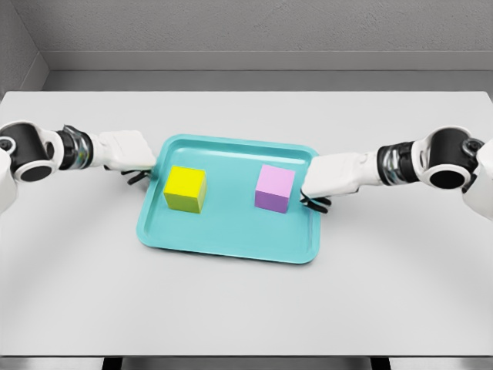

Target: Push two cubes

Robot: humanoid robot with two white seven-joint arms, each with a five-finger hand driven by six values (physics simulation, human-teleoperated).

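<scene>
The left robot hand [129,154] lies flat at the tray's [231,248] left edge, fingers curled under and holding nothing, near the yellow cube [185,189]. The right robot hand [333,177] reaches over the tray's right rim, fingers likewise curled and empty, just beside the purple cube [275,188]. Both cubes sit apart inside the teal tray on the worktop [246,308].

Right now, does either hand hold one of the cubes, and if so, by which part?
Nothing is held. The left hand is outside the tray, apart from the yellow cube. The right hand is beside the purple cube, not gripping it.
</scene>
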